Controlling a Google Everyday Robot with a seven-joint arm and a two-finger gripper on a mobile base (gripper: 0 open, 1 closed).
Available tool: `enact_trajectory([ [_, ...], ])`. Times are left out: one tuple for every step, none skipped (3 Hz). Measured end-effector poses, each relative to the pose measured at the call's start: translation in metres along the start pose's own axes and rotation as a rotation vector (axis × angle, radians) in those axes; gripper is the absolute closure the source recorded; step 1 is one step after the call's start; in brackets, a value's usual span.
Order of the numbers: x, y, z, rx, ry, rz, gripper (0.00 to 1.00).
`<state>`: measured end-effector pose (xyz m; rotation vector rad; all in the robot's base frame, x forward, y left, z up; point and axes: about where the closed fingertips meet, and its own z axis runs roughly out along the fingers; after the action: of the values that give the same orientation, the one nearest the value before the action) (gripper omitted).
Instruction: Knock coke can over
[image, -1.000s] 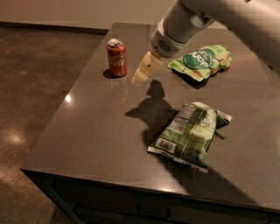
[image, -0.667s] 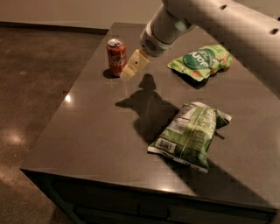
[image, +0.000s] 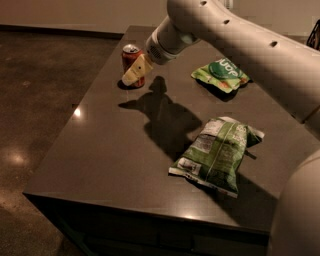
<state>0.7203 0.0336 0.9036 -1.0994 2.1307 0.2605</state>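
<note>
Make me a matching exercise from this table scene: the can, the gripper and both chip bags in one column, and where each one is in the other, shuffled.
1. coke can
2. gripper
3. crumpled chip bag
4. round-logo chip bag

A. nearest the table's front edge
B. upright near the far left corner
C. low at the can's front side
D. far side, to the right of the can in the picture

Pairs: 1-B, 2-C, 3-A, 4-D

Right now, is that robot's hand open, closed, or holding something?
Hand: open; it sits at the small red metal soda can, which stands upright.
</note>
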Motion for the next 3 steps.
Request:
enact_trajectory([
  [-0.017,0.004,0.014,-0.004,-0.043,0.018,0.0],
  [-0.033,0.009,0.027,-0.014,-0.07,0.024,0.0],
  [-0.041,0.011,0.034,-0.027,-0.078,0.029,0.15],
])
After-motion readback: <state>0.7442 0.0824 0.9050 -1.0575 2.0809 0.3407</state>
